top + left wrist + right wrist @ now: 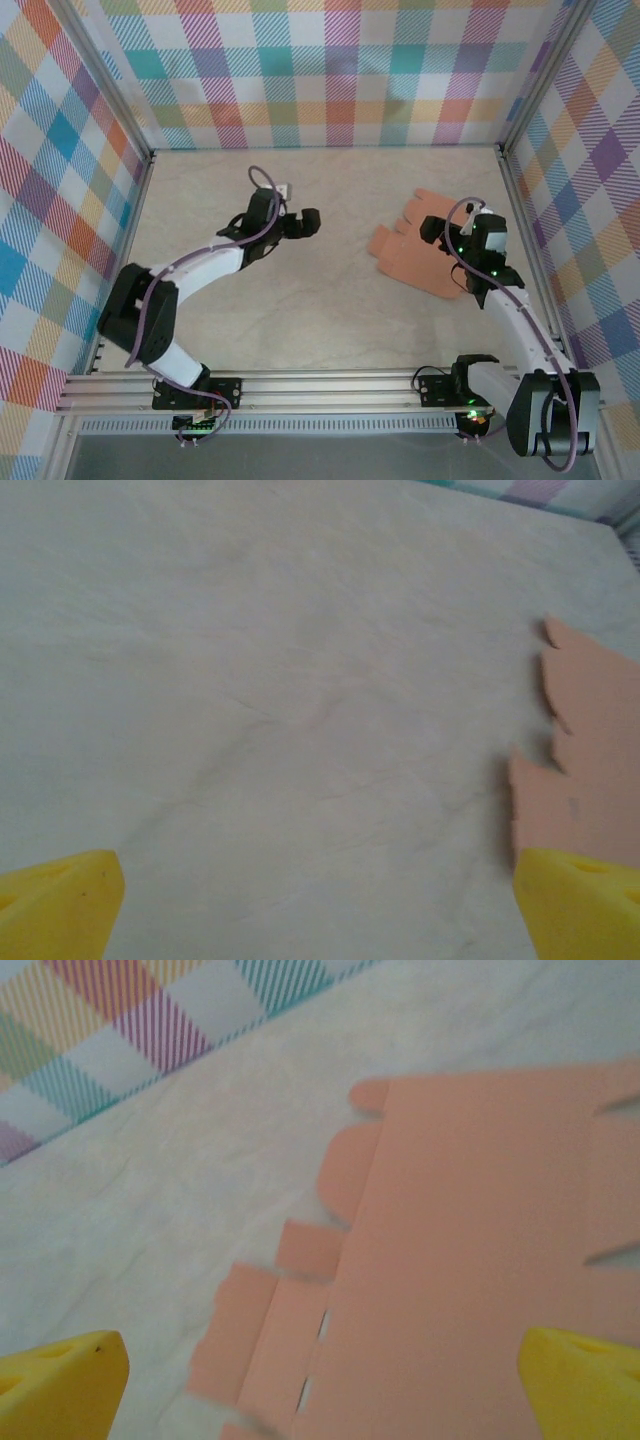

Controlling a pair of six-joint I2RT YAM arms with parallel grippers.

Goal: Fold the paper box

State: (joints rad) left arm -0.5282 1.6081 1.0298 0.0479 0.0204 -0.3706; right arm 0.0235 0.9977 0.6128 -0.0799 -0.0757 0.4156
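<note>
Checked walls [330, 70] in many colours stand on three sides, well back from the paper box [405, 250]. Below them spreads the pale, marbled table [300, 330], and the box lies flat on its right half. A metal rail [320, 385] runs along the near edge, well apart from the box. My left arm [200, 270] reaches in from the box's left. My right arm [510, 310] rises just beside the box's right edge and, seen from above, covers that corner.

The box itself is an unfolded sheet of salmon-orange card with rounded flaps along one side, small square tabs on another and narrow slits cut into it.

My right gripper [435, 232] hangs over the box's right part, jaws spread wide and holding nothing, and its yellow fingertips [60, 1380] frame the card. My left gripper [308, 222] sits well to the left of the box, facing it, jaws likewise released.
</note>
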